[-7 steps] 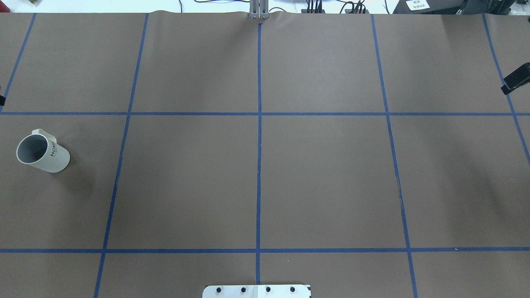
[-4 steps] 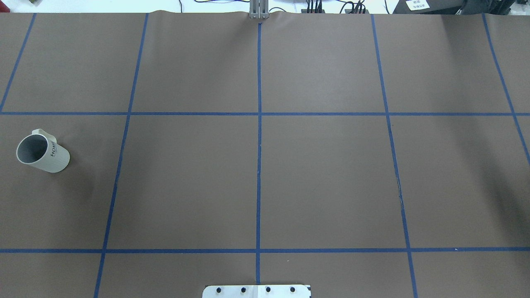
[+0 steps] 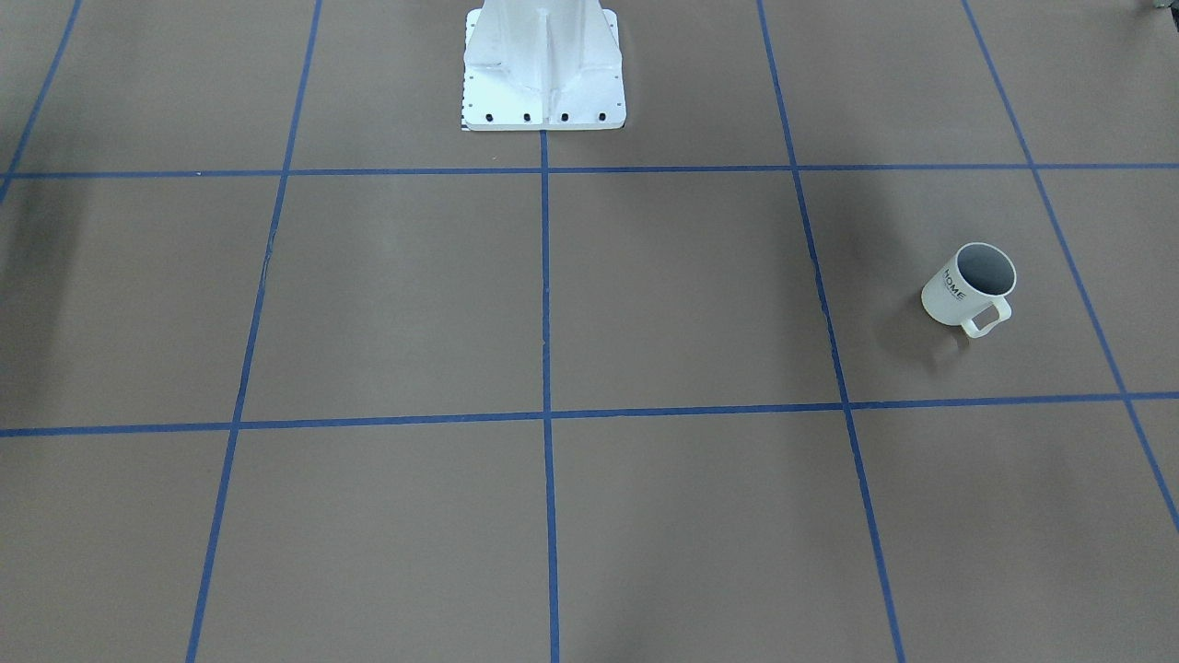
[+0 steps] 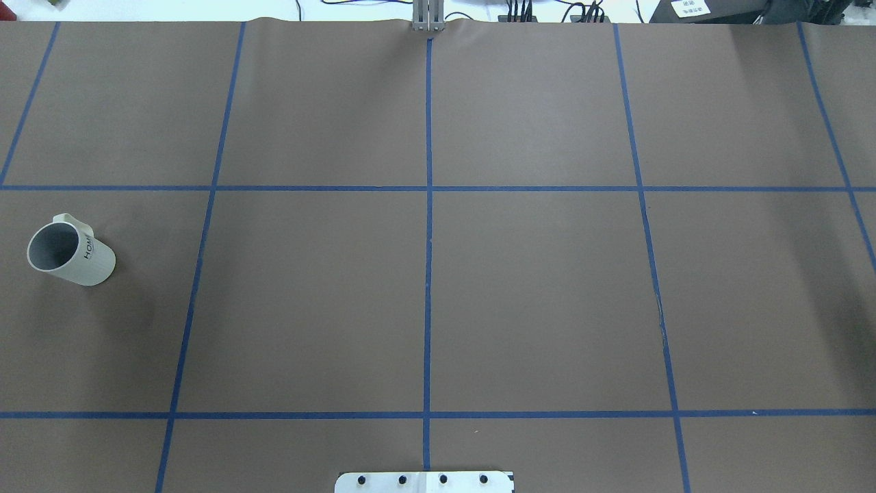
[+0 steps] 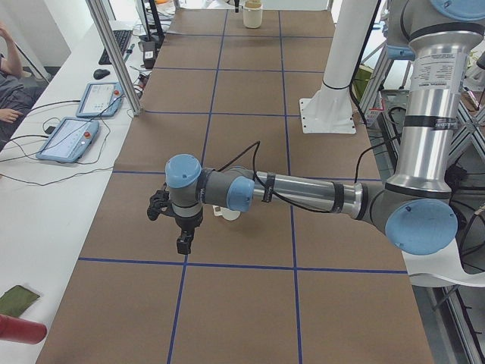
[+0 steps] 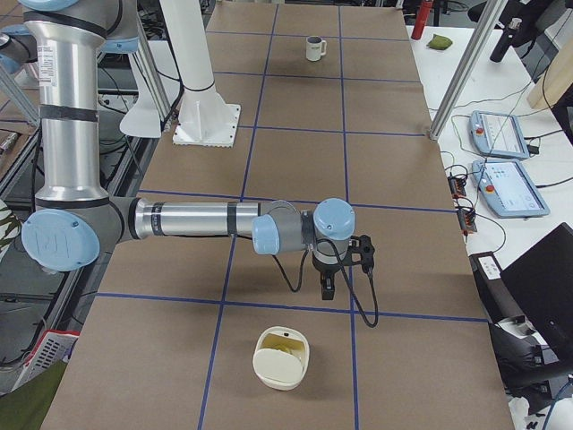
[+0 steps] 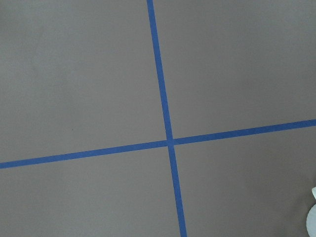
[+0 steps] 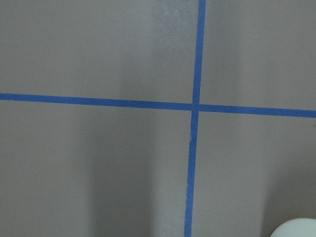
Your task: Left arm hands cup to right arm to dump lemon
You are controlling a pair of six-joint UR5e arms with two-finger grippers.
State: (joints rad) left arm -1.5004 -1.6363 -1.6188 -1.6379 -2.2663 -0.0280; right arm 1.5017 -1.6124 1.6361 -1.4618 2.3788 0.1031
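The white cup [image 4: 70,255] with "HOME" lettering stands upright on the table's left side, its greyish inside bare [image 3: 968,285]. In the exterior left view my left gripper [image 5: 184,241] hangs above the table just beside the cup [image 5: 227,216], which the forearm mostly hides. I cannot tell whether that gripper is open or shut. In the exterior right view my right gripper [image 6: 328,285] points down over a tape line; its state I cannot tell either. A yellow-green piece, apparently the lemon [image 6: 285,339], lies inside a cream container [image 6: 281,367] just in front of that gripper.
Brown paper with a blue tape grid [image 4: 428,188] covers the table. The robot's white base [image 3: 543,74] stands at the table's middle edge. Tablets [image 6: 501,161] and cables lie on a side bench, where a person's arm [image 5: 11,72] also shows.
A black gripper tip at the overhead view's right edge and a dark sliver at its left edge have both gone out of that view. The cup has not moved.
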